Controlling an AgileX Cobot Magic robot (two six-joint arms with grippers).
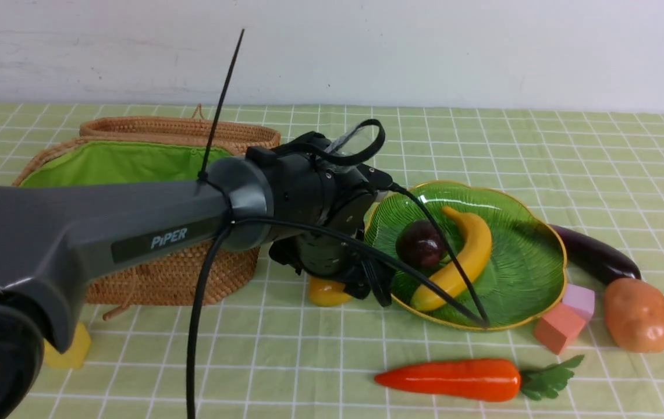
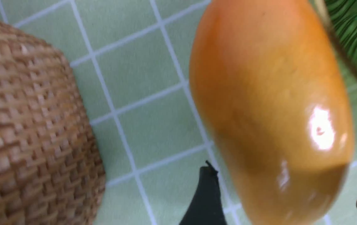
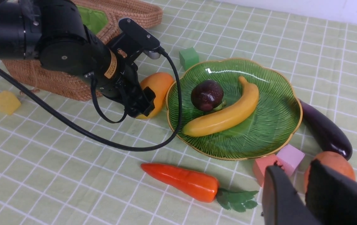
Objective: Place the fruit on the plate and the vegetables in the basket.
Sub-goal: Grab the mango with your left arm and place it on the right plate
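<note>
The orange-yellow mango (image 2: 272, 103) lies on the cloth between the basket (image 1: 180, 273) and the green leaf plate (image 1: 541, 273). My left gripper (image 2: 288, 168) is open and straddles it, with a gap on each side. The banana (image 1: 465, 256) and the mangosteen (image 1: 420, 243) rest on the plate. The carrot (image 1: 454, 378) lies in front of the plate. The eggplant (image 1: 593, 253) and the potato (image 1: 637, 314) lie to its right. My right gripper (image 3: 294, 168) hovers high above the table, its fingers a narrow gap apart with nothing between them.
The basket's lid stands open behind its green lining (image 1: 116, 163). A salmon block (image 1: 558, 329) and a lilac block (image 1: 579, 299) sit between plate and potato. A yellow block (image 1: 70, 349) lies by the basket and a green block (image 3: 188, 57) beyond the plate. A black cable crosses the plate.
</note>
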